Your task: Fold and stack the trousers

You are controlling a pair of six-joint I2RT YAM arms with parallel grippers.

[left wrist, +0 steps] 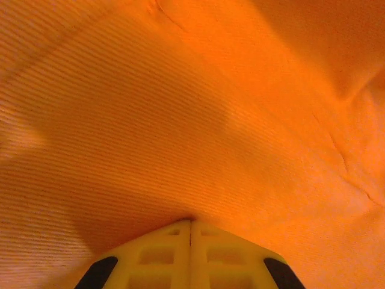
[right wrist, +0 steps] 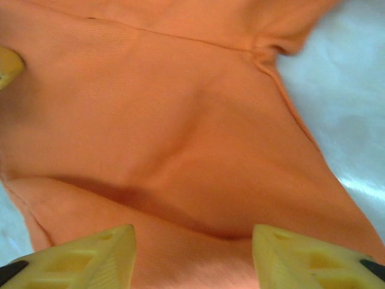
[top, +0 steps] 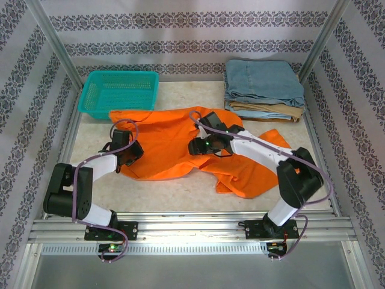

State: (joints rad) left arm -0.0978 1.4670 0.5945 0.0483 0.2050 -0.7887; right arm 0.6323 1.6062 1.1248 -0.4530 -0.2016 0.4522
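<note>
Teal mesh basket [top: 117, 90] stands at the table's [top: 180, 192] far left, its near rim just beside the trousers [top: 168, 144], which lie spread and rumpled outside it across the middle of the table. At the far right a light blue denim pair [top: 264, 81] sits folded on a tan pair [top: 271, 110]. The left gripper [left wrist: 190, 224] is closed, orange cloth pinched at its tips, at the trousers' left edge. The right gripper [right wrist: 192, 253] hangs over the trousers with its jaws apart, gripping nothing.

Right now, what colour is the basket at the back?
The basket is teal green, clearest in the top external view.
</note>
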